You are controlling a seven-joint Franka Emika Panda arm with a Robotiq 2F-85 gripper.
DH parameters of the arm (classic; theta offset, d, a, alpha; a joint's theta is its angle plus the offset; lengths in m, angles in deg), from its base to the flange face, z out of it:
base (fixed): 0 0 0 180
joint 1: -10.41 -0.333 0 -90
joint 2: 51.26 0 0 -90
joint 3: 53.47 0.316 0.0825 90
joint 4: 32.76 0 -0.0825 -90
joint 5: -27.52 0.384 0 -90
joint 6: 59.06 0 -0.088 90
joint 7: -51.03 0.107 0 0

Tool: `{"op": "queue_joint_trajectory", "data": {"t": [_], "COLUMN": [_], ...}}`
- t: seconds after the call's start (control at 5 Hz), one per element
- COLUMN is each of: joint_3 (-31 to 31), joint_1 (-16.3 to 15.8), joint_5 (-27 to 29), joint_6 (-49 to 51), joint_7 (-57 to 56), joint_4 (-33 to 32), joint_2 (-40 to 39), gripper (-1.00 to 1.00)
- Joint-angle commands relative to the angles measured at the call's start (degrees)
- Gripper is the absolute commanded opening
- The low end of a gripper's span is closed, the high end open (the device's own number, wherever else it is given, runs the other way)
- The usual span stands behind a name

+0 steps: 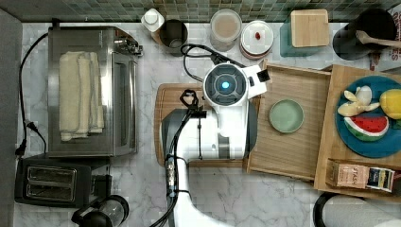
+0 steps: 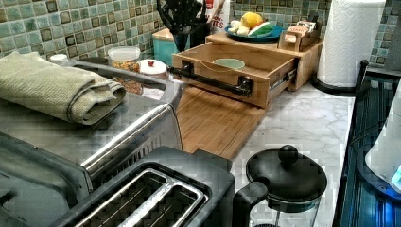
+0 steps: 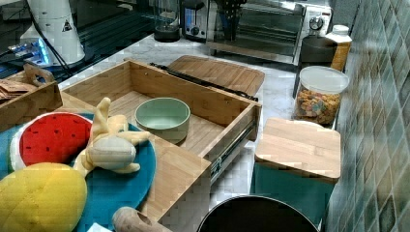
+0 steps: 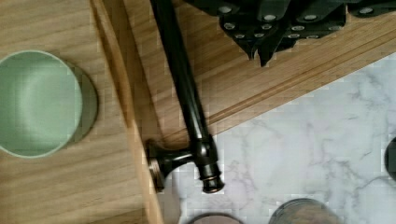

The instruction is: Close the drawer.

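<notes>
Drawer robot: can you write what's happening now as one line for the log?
drawer: pulled open | inside: green bowl | gripper: above cutting board, beside black handle, not touching | step: closing not started

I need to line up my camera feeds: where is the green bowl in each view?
Top view: green bowl in the open drawer, right of centre.
Left view: upper middle.
Right view: centre-left.
Wrist view: beside the drawer's front wall.
Shared landmark: the drawer's black handle.
</notes>
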Motion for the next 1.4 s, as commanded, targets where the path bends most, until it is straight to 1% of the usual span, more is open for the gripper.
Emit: {"op": "queue_joint_trajectory", "data": {"t": [0.2, 0.4, 0.8, 1.0, 1.2, 1.4], "joint_3": [1.0, 0.77, -0.37, -0.58, -0.69, -0.96], "joint_1": [-2.1, -2.21, -2.84, -2.54, -1.71, -0.88], "joint_5": [-6.41, -8.45, -11.06, -12.77, -12.22, -11.92], "joint_6": [-3.7, -3.57, -8.09, -9.18, -7.97, -4.58], "joint_7": [-3.79, -1.76, 0.59, -0.05, -2.97, -4.17], "joint_4": [1.48, 2.5, -0.29, -1.18, -0.27, 2.36], "joint_2": [-6.92, -9.58, -9.24, -8.49, -9.08, -10.91], "gripper": [-1.0, -1.0, -1.0, -1.0, -1.0, -1.0]}}
